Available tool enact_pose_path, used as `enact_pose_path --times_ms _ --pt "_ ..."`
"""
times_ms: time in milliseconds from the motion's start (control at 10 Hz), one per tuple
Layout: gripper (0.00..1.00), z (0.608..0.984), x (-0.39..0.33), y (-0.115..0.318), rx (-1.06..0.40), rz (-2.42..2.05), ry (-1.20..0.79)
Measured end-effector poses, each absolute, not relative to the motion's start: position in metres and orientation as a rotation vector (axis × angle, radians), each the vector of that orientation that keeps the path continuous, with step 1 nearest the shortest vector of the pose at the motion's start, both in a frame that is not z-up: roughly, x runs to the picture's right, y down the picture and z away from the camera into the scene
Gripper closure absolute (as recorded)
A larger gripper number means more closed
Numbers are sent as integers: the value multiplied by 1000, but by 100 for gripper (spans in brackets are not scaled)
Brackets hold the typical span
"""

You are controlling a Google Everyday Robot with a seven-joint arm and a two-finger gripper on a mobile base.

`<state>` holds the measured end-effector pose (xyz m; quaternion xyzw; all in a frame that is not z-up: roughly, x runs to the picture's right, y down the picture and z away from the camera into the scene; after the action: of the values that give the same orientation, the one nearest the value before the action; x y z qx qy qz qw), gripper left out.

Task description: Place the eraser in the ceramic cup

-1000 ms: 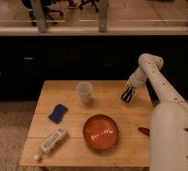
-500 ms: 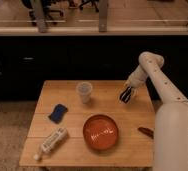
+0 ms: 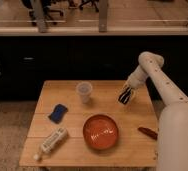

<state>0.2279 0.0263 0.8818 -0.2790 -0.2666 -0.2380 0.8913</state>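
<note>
The ceramic cup is small, pale and handleless, and stands upright at the back middle of the wooden table. My gripper hangs over the back right part of the table, to the right of the cup and apart from it. It is shut on the eraser, a small dark block with pale marks, held a little above the tabletop.
A wide orange-red bowl sits at the front middle. A blue flat pad lies at the left. A white tube lies at the front left. A slim red-brown oblong thing lies by the right edge, beside my arm.
My gripper has shifted slightly to the left, toward the cup, with the dark block still in it. Nothing on the table has moved.
</note>
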Motion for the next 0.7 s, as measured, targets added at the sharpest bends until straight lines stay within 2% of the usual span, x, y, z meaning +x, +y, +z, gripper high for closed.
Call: enact_pose_path --times_ms 700 --pt "100 854 207 33 -610 -464 -560"
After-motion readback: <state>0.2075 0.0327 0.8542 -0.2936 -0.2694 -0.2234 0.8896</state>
